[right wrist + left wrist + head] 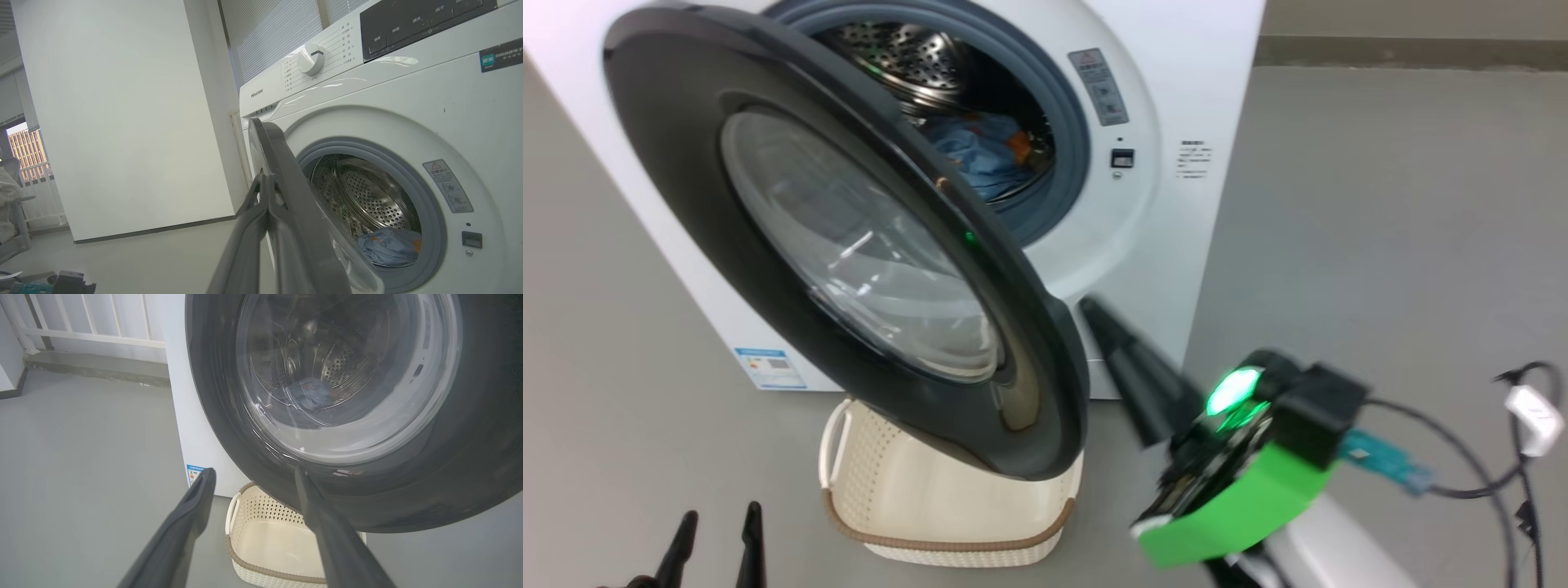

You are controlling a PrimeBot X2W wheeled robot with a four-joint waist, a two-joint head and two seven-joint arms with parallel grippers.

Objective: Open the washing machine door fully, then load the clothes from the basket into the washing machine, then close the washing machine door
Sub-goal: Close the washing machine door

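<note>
Left, near: my left gripper [721,513], fingers spread apart. Blue label [770,369] on washing machine [1201,82] lower left corner, print too small for me. Basket [947,545] on floor, partly under washing machine door [670,163]. Door half swung out, blocks my view of drum's left side. Clothes [984,151] lie in drum behind it. Grey warning sticker [1098,86] right of opening, unreadable. Hisense lettering [257,94] on top panel. My right gripper [1094,310], fingers pressed together, tips at door's right rim; contact I cannot tell. Cable [1462,457] at right.

Bright, even; right hand [1094,312] seemingly blurred
</note>
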